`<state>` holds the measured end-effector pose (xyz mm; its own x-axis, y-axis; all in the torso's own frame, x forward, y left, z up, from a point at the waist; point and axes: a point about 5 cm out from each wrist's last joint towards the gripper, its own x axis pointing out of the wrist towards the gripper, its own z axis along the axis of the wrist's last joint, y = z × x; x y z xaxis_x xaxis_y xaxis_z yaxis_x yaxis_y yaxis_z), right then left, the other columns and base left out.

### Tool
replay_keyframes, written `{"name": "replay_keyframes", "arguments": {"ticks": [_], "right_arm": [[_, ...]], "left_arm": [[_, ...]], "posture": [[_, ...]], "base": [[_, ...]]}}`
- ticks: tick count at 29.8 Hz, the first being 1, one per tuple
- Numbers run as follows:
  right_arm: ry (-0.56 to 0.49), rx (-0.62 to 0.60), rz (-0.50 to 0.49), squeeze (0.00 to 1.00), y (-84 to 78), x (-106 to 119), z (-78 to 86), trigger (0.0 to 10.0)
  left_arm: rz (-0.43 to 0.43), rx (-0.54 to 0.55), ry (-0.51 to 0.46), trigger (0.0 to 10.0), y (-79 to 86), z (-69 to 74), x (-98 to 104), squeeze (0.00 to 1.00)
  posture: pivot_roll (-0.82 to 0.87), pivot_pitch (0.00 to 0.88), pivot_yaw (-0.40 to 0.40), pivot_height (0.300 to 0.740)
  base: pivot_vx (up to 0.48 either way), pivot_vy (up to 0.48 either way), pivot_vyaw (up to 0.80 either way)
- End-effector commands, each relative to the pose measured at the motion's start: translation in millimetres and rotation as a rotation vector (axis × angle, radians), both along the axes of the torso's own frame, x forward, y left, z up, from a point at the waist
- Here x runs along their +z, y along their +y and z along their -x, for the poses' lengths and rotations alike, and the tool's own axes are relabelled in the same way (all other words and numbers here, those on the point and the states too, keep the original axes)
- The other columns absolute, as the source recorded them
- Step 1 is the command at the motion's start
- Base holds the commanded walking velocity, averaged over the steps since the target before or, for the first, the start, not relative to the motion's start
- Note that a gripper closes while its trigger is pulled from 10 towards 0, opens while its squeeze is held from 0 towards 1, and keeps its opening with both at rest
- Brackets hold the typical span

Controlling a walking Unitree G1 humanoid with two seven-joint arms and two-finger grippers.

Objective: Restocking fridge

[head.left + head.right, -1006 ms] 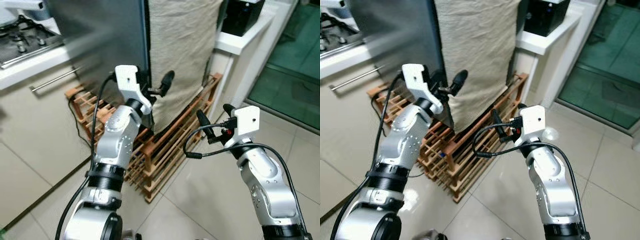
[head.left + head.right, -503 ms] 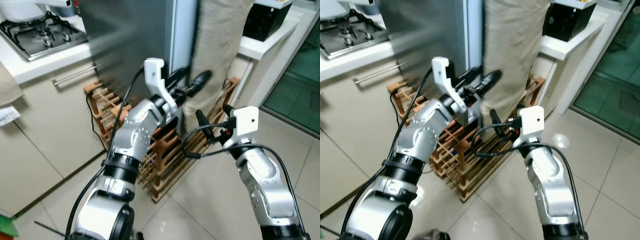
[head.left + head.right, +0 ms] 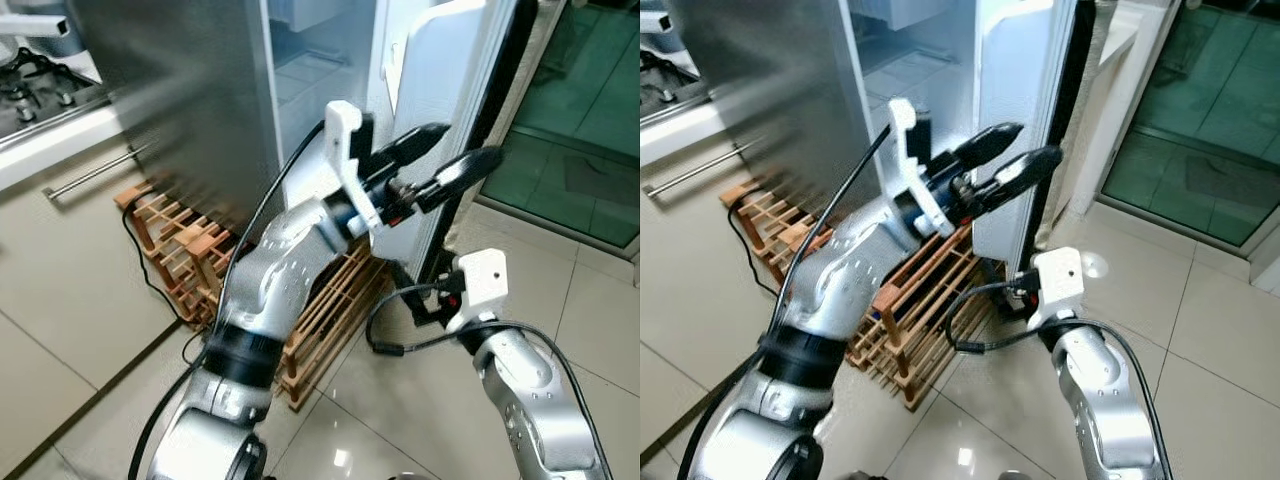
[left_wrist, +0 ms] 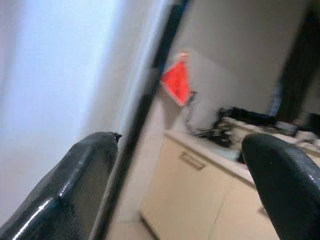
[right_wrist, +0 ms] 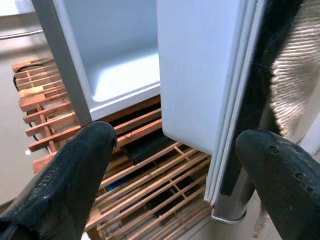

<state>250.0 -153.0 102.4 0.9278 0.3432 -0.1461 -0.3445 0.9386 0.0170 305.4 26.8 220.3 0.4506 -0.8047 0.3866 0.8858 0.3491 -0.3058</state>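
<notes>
so the fridge [image 3: 190, 110] fills the upper left of the frame, its door [image 3: 445, 130] swung open to upper centre. left gripper [image 3: 450, 165], fingers spread and empty, sits against the door's inner face, much nearer than the right gripper [image 5: 175, 165], also spread and empty, low by the rack [image 3: 320, 310]. the visible fridge shelf [image 5: 125, 75] looks bare.

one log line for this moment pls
fridge door: open | left gripper: open, at door | right gripper: open, low
</notes>
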Motion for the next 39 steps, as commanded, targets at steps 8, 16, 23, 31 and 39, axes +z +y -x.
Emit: {"name": "replay_keyframes", "arguments": {"ticks": [8, 16, 23, 31, 39], "right_arm": [[-0.042, 0.125, -0.007, 0.0, 15.0, 19.7, -10.5, 10.0], [-0.085, 0.208, -0.039, 0.0, 32.8, 37.0, -37.8, 10.0], [-0.091, 0.244, -0.001, 0.0, 36.4, 38.3, -49.3, 10.0], [-0.091, 0.167, 0.061, 0.0, 9.6, 36.2, -55.2, 10.0], [-0.069, -0.055, 0.238, 0.0, -67.9, 28.5, -45.2, 10.0]], "left_arm": [[-0.094, 0.356, 0.032, 10.0, 72.4, -11.7, -8.8, 0.0], [-0.251, 0.956, 0.199, 10.0, 130.4, -33.6, -47.2, 0.0], [-0.259, 1.046, 0.184, 10.0, 135.3, -29.7, -49.6, 0.0], [-0.315, 1.159, 0.212, 10.0, 145.2, -33.8, -61.7, 0.0], [-0.33, 1.147, 0.221, 10.0, 134.9, -36.8, -68.3, 0.0]], "posture": [[-0.12, 0.0, 0.051, 0.74], [-0.09, 0.0, 0.023, 0.74], [-0.09, 0.0, 0.016, 0.74], [-0.11, 0.0, 0.024, 0.74], [-0.14, 0.0, 0.033, 0.74]], "base": [[0.0, 0.0, 0.0], [0.0, 0.0, 0.0], [0.0, 0.0, 0.0], [0.0, 0.0, 0.0], [0.0, 0.0, 0.0]]}}
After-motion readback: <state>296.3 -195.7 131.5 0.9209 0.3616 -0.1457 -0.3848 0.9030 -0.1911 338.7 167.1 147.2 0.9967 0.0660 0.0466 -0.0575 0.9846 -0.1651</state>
